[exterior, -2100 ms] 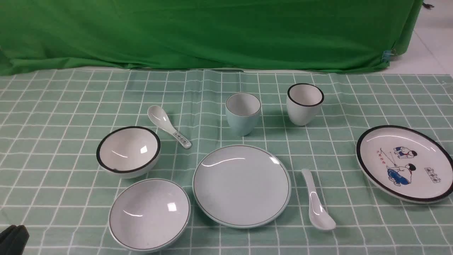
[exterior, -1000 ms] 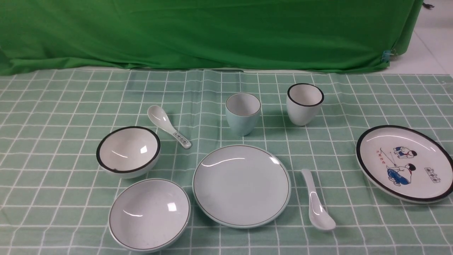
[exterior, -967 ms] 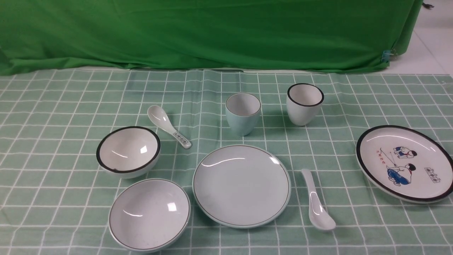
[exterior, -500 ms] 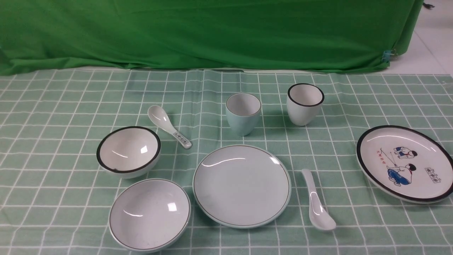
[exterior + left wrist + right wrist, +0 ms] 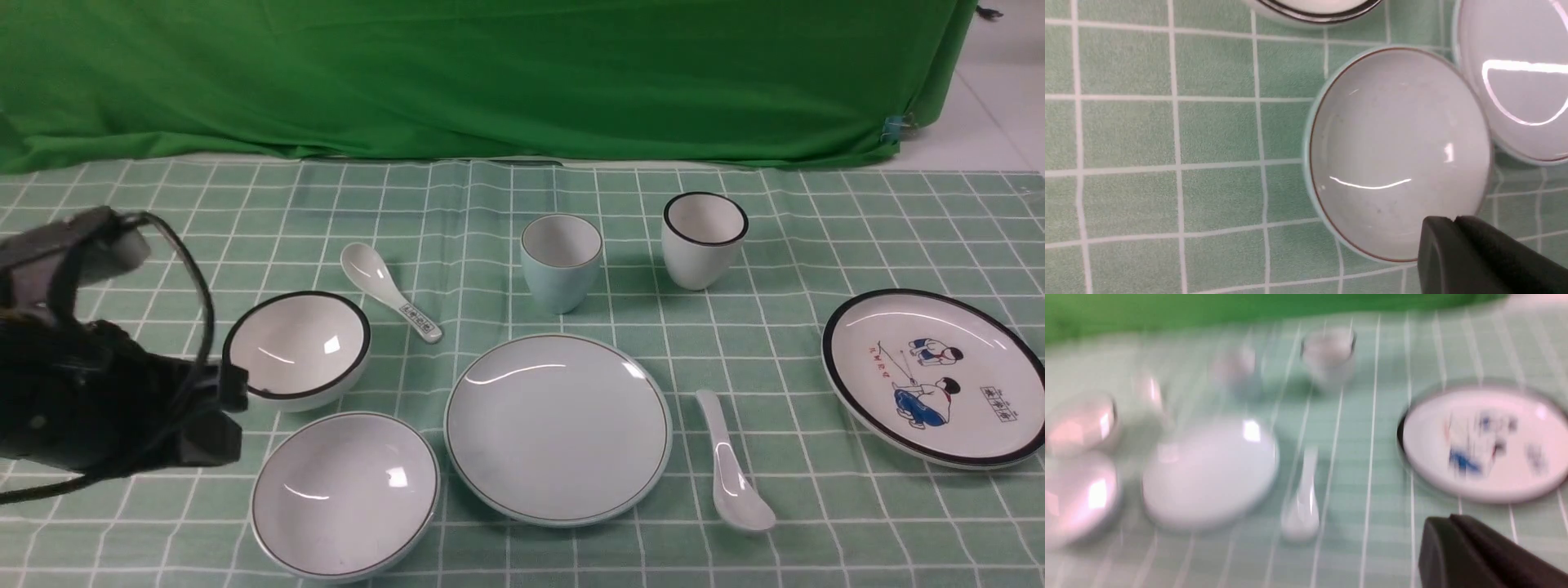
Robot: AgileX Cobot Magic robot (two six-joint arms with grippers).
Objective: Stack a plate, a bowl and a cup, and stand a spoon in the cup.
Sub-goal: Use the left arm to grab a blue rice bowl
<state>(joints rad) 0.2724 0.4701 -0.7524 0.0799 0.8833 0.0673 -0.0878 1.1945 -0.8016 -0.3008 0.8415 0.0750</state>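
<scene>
Your left claw [image 5: 1453, 219] came in over the left side of the table [image 5: 898, 523], closed and empty. Your right claw [image 5: 1449, 518] was closed too. The plate [image 5: 558, 429], bowl [image 5: 346, 494] and spoon [image 5: 731, 474] sat near the front edge, the cup [image 5: 561, 265] farther back.

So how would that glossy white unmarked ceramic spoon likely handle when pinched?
The glossy white unmarked ceramic spoon looks glazed, so it may be slippery in a pinch. Its thin rigid handle suggests it won't bend but could chip if knocked. The wider bowl end probably makes it front-heavy, so gripping the handle's tip might let it swing.
</scene>
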